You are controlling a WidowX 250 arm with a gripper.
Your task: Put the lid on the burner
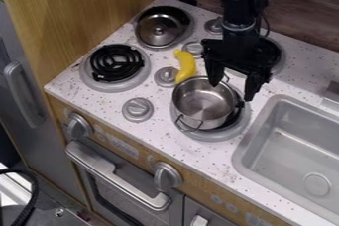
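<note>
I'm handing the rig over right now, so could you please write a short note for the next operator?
Gripper: open, holding nothing, over the right rim of the pot.
Lid: on the far-left burner as the camera sees it, knob showing, a little off-centre.
Done: the lid is on a burner.
Left: probably just moving the arm clear; check that this is the burner meant. The pot sits on the near-right burner, uncovered.

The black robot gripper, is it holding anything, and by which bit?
Nothing is held: the black robot gripper has its jaws wide apart, near the rim of the round silver metal pot.
</note>
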